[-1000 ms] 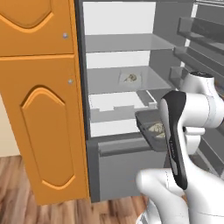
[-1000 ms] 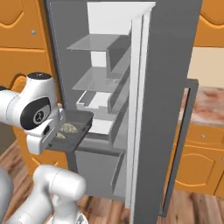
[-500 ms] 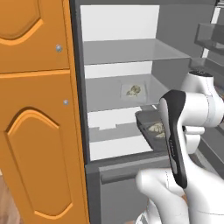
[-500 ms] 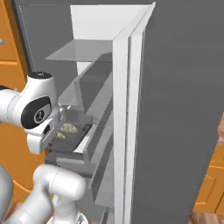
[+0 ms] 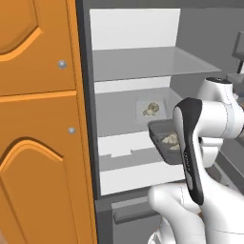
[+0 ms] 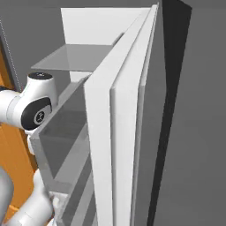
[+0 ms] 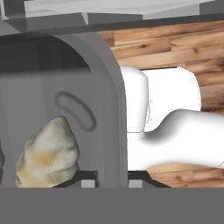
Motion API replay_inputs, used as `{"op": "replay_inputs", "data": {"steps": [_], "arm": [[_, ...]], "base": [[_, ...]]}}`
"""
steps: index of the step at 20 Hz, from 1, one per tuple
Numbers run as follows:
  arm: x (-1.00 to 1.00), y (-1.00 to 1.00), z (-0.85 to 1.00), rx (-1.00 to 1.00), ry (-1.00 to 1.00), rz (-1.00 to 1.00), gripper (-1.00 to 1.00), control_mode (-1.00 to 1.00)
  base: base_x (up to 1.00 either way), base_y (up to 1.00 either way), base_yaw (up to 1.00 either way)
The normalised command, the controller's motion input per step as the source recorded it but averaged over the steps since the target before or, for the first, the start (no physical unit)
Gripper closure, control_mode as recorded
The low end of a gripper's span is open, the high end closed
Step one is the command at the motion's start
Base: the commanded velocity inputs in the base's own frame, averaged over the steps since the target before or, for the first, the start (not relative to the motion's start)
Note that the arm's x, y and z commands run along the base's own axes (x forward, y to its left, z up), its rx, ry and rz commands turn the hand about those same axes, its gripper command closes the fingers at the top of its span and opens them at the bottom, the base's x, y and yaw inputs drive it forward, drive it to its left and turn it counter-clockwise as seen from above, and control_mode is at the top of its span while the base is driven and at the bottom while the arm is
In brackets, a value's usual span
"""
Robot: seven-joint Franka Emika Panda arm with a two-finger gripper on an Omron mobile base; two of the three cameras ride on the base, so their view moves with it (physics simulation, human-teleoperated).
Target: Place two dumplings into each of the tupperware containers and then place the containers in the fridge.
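step: dark container [image 5: 164, 141] with dumplings [image 7: 49, 153] carried at open fridge [image 5: 133, 76] | end effector [image 7: 111, 175]: narrowly closed on container rim | next: container to be set on shelf [image 5: 124, 159], beside pale container [image 5: 151, 109]

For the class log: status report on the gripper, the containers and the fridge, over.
Gripper shut on dark grey container's rim, at the open fridge. Dumplings aboard. Pale container with dumplings already on a shelf. Nothing seen in the way.

In the centre of the left base view, the fridge's middle shelf [image 5: 119, 116] is carrying a pale, see-through container [image 5: 152, 109] (toward its right side), with dumplings [image 5: 151, 110] lying inside it; the glass shelf [image 5: 138, 64] above is sitting across the upper centre.
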Motion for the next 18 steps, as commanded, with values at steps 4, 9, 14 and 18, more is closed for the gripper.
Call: {"op": "replay_inputs", "data": {"steps": [4, 9, 14, 18], "arm": [[0.00, 0.00, 0.00, 0.00, 0.00, 0.00, 1.00, 1.00], [0.00, 0.00, 0.00, 0.00, 0.00, 0.00, 1.00, 1.00], [-0.09, 0.00, 0.01, 0.00, -0.04, 0.00, 1.00, -1.00], [-0.47, 0.00, 0.21, 0.01, -0.48, 0.07, 1.00, -1.00]], "base": [[0.53, 0.00, 0.00], [0.41, 0.00, 0.00], [0.00, 0.00, 0.00], [0.00, 0.00, 0.00]]}}
